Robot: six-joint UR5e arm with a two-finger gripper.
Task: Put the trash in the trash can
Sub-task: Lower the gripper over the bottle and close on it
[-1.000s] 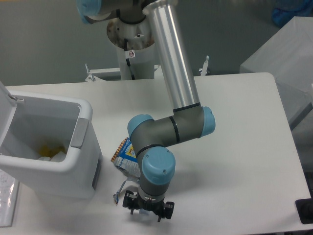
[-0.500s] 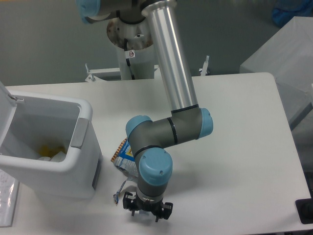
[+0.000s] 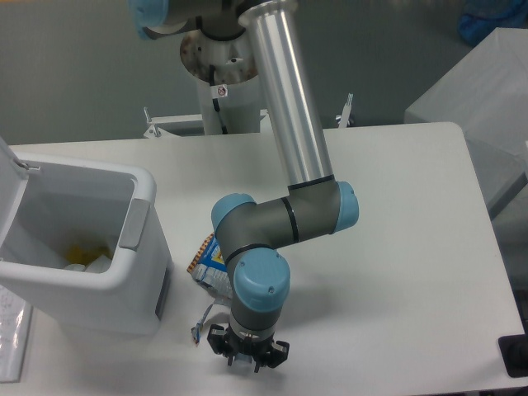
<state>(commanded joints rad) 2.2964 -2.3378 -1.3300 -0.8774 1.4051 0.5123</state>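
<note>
Broadly, the scene is filled by a white desk with rounded corners, on which the silver and grey arm with blue joint caps is bent down toward the near edge. At the left of the desk the trash can is seen: a white rectangular bin with rounded corners, a grey panel on the side facing the arm, and its white lid raised at the far left. Some yellow and pale scraps are visible inside it, too small to be identified.

The snack bag is lain on the desk just beside the can's right wall, crumpled, blue with an orange edge and a silvery underside; much of it is covered by the arm's wrist. No bottle can be made out.

The tool is pointed straight down at the desk near the front edge, seen from above beneath the blue wrist cap. Its fingers are apart, and can be seen under the black body. The bag is found just behind and to the left of the tool, close by, with a pale end between its fingers. A thin grey cable is lain on the desk on the tool's left.
</note>
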